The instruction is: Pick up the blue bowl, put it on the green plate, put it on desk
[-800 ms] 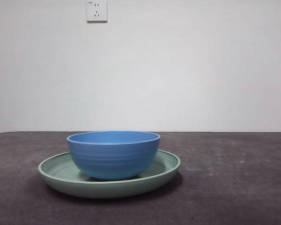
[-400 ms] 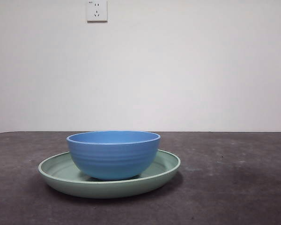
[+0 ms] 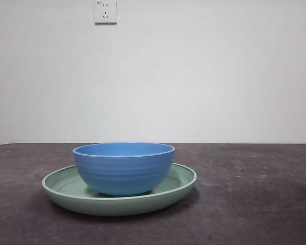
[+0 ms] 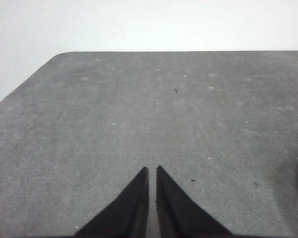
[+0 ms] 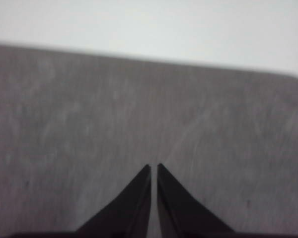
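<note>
Sitting upright in the green plate (image 3: 181,185), lower centre-left of the front frame, the blue bowl (image 3: 123,168) with its base on the plate's inner floor and its rim level. Looks rigid and light, probably moulded plastic or melamine, so unlikely to deform under a pinch; smooth rim and glossy wall, likely slippery, the faint ridges around the outside offering little bite. Best taken at the rim, one jaw inside and one outside the wall, on the side with clear approach from above; too wide, judging by its spread, to be spanned whole. Lifted straight up, should clear the plate's low rim easily, though a tilted pull could drag the plate along.

Resting flat on the desk (image 3: 255,204), the plate, wider than the bowl, with a ring of bare green showing all round it. Placement on the plate appears done; the return to the desk not yet.

Absent from the front frame, both arms. Pressed together and holding nothing, the jaws of the left gripper (image 4: 152,171), above bare tabletop in the lower centre of its own picture. Likewise closed and empty, the right gripper (image 5: 154,168), over blurred desk surface. Neither wrist picture showing bowl or plate.
</note>
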